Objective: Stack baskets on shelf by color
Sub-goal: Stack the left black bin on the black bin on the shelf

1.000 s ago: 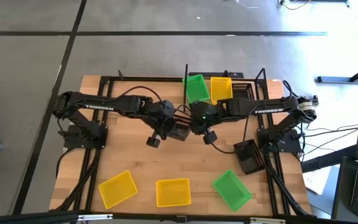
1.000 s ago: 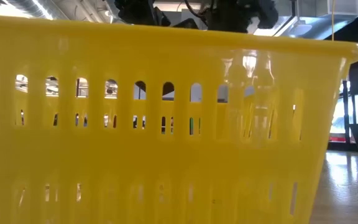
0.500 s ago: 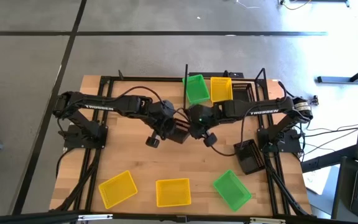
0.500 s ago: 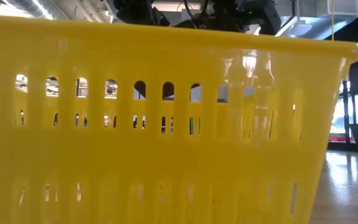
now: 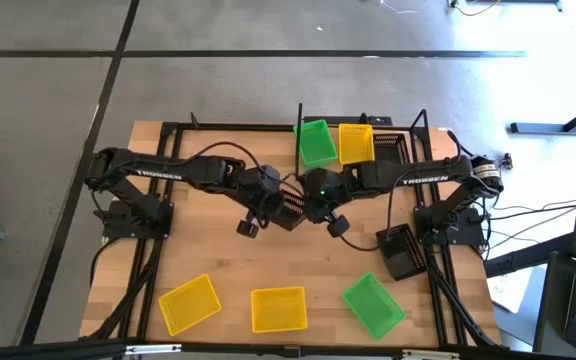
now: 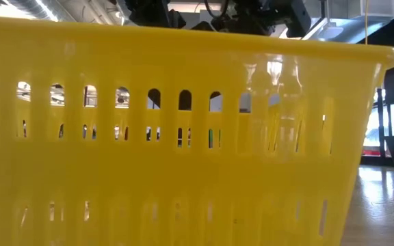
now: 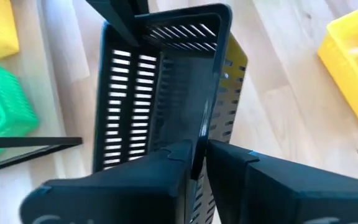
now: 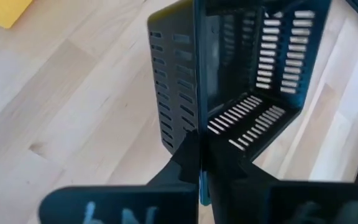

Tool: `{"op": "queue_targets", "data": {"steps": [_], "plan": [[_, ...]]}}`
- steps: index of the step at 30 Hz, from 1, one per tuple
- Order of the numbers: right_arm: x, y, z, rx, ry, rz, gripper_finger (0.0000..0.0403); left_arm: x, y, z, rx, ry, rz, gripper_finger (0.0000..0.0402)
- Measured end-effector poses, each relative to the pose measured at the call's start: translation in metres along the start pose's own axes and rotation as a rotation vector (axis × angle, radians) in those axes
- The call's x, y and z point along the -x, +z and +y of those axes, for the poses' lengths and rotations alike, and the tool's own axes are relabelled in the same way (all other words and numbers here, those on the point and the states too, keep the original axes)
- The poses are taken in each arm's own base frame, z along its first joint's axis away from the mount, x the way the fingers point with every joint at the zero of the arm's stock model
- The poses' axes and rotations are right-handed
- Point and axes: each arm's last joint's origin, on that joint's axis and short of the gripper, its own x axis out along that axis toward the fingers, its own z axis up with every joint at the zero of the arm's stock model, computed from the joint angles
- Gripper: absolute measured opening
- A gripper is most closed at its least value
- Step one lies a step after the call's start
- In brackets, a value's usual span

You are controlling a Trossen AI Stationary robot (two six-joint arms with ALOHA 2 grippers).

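Above the middle of the table, a black basket (image 5: 289, 209) hangs between my left gripper (image 5: 273, 205) and my right gripper (image 5: 308, 208), both shut on it. Each wrist view shows it tilted, with the wooden tabletop beneath. The shelf (image 5: 380, 128) stands at the table's far edge with a green basket (image 5: 315, 143), a yellow basket (image 5: 356, 143) and a dark one (image 5: 394, 146) on it. On the table lie two yellow baskets (image 5: 190, 302) (image 5: 278, 308), a green basket (image 5: 373, 304) and another black basket (image 5: 400, 250). My left gripper (image 7: 199, 152) pinches one side wall of the black basket at its rim (image 7: 205, 127), one finger inside and one outside. The basket is tilted and clear of the table. My right gripper (image 8: 199, 149) pinches the rim of another wall (image 8: 196, 118) between its two fingers, one on each face. The basket stands tilted ahead of the fingers, above the wood.
A yellow basket (image 6: 183, 137) right at the low camera fills that view; only the arms' tops show over its rim. The shelf's thin black posts (image 5: 299, 118) rise just beyond the grippers. Bare wood lies between the held basket and the row of baskets at the near edge.
The left gripper has kept its hold and the right has closed on the black basket in the middle of the table. The right gripper and the basket have edged slightly toward the table's near edge.
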Motion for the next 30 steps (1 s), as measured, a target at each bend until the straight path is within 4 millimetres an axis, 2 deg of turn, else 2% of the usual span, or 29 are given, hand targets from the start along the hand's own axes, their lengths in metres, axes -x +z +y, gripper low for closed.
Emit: {"op": "queue_targets", "data": {"steps": [10, 16, 30], "plan": [[0.0, 0.0, 0.0, -0.001, -0.001, -0.002, 0.0002, 0.0, 0.003, -0.008, -0.004, 0.079, 0.016, 0.0077], [0.0, 0.0, 0.0, -0.013, 0.001, 0.001, 0.0002, 0.001, 0.003, -0.01, 0.09, 0.076, 0.015, 0.0075], [0.001, 0.0, 0.001, -0.097, 0.006, 0.007, 0.0001, 0.019, 0.005, -0.024, 0.105, 0.087, -0.007, 0.0074]]}}
